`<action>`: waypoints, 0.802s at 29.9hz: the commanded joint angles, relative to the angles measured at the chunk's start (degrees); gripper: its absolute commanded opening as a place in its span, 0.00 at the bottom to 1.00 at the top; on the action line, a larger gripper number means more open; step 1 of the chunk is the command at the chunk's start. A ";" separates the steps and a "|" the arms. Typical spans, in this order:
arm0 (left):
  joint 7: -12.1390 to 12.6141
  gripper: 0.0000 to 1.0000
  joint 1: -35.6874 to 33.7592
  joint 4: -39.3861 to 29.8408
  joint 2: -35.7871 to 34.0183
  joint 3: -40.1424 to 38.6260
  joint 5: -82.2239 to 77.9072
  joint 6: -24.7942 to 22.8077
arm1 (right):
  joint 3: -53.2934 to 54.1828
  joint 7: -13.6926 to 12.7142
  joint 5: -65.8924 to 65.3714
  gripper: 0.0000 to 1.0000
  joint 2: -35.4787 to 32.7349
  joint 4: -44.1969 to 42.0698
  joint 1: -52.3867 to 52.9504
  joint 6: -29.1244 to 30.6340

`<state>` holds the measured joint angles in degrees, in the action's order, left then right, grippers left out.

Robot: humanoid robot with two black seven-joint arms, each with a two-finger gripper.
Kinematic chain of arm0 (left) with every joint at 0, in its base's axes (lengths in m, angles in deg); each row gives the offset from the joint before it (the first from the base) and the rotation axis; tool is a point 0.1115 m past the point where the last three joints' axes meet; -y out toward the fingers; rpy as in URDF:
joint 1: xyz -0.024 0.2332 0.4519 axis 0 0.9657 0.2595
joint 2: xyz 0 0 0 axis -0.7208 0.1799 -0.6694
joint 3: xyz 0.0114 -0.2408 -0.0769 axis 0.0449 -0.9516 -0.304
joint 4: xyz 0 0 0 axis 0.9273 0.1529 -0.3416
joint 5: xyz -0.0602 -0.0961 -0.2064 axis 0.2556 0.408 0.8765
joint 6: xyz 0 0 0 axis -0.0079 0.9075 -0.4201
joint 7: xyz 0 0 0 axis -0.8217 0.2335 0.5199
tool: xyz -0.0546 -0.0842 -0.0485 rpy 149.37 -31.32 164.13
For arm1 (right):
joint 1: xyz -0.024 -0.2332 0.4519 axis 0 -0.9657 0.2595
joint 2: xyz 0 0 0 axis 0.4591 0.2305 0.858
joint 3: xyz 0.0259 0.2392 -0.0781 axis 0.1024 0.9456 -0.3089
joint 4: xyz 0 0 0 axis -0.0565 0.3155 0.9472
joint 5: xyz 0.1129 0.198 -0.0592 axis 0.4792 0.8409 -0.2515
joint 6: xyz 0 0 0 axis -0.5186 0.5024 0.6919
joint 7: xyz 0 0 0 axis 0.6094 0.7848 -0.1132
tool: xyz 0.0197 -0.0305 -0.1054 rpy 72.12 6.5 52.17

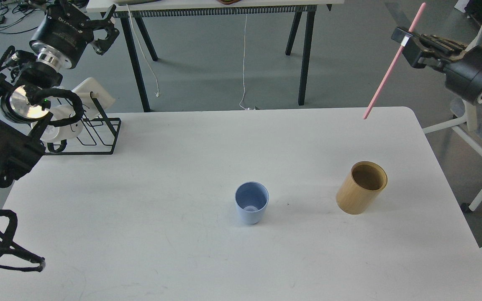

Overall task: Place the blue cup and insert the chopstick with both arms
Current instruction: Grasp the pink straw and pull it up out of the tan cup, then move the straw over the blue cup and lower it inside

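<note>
The pale blue cup (pixel 252 202) stands upright and empty at the middle of the white table (pixel 182 251). My right gripper (pixel 404 40) is raised high at the upper right, shut on the pink chopstick (pixel 391 67). The stick hangs tilted, its lower tip above the table's far right edge, clear of everything. My left gripper (pixel 103 31) is raised at the upper left, far from the cup, open and empty.
A tan wooden cylinder (pixel 362 187) stands empty to the right of the blue cup. A black wire rack (pixel 94 133) with a white mug sits at the table's far left. A grey chair (pixel 475 83) stands off the right edge.
</note>
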<state>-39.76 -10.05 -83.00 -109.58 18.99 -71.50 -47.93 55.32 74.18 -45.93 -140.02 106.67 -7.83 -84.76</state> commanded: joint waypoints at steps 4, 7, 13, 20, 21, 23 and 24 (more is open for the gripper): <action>0.00 0.99 -0.03 -0.10 -0.09 0.00 -0.09 0.00 | -0.85 -1.01 0.40 0.01 11.10 -0.28 -0.26 0.06; 0.00 0.99 -0.03 -0.10 -0.17 0.00 0.00 0.00 | -3.83 -1.10 -0.21 0.01 16.02 -0.63 -0.09 0.06; -0.26 0.99 0.14 -0.10 -0.09 0.00 0.00 0.00 | -9.46 -1.01 -0.82 0.01 20.07 -0.55 -0.70 0.06; -0.79 0.99 0.14 -0.10 0.00 -0.26 0.00 0.00 | -10.78 -0.75 -3.20 0.01 23.59 -3.18 -3.42 -0.03; -0.88 0.99 0.14 -0.10 0.00 -0.26 0.00 0.00 | -10.87 -0.75 -3.20 0.01 24.03 -3.18 -3.60 -0.03; -0.79 0.99 0.14 -0.10 0.00 -0.18 0.00 0.00 | -10.96 -0.75 -3.37 0.01 25.34 -3.27 -3.60 -0.03; -0.79 0.99 0.14 -0.10 0.00 -0.18 0.00 0.00 | -10.96 -0.75 -3.55 0.01 25.87 -3.53 -3.69 -0.03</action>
<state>-40.56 -9.89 -83.11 -109.58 18.74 -71.51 -47.93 44.46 73.41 -49.14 -115.75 103.54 -11.29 -84.74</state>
